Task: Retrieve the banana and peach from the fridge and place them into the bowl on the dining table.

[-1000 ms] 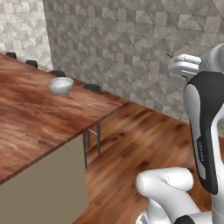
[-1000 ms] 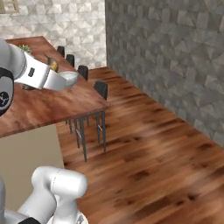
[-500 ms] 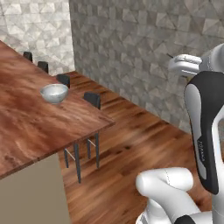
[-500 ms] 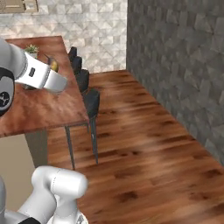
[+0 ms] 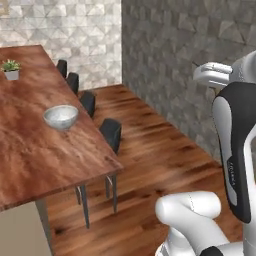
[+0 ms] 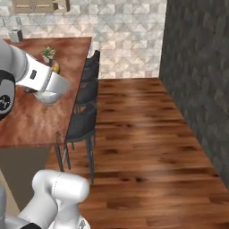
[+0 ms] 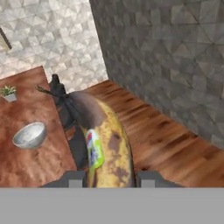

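Robot hand (image 7: 107, 177) carrying a banana (image 7: 105, 142) toward a bowl (image 7: 29, 134) on a dining table (image 5: 30, 150).

The hand was clenched on the banana, whose long axis pointed straight away from the hand. The empty grey bowl sat ahead and to the left, on the table near its stool-side edge. Dark stools (image 5: 111, 134) lined that edge; a small potted plant (image 5: 11, 69) stood farther back. Nothing blocked the way.

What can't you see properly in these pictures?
- The gripper: hand view, the fingertips only just show above the grey band, with the banana covering the gap.
- The bowl: right base view, the white arm covers its top, so its inside is hidden.
- The small potted plant: left base view, too small for detail.
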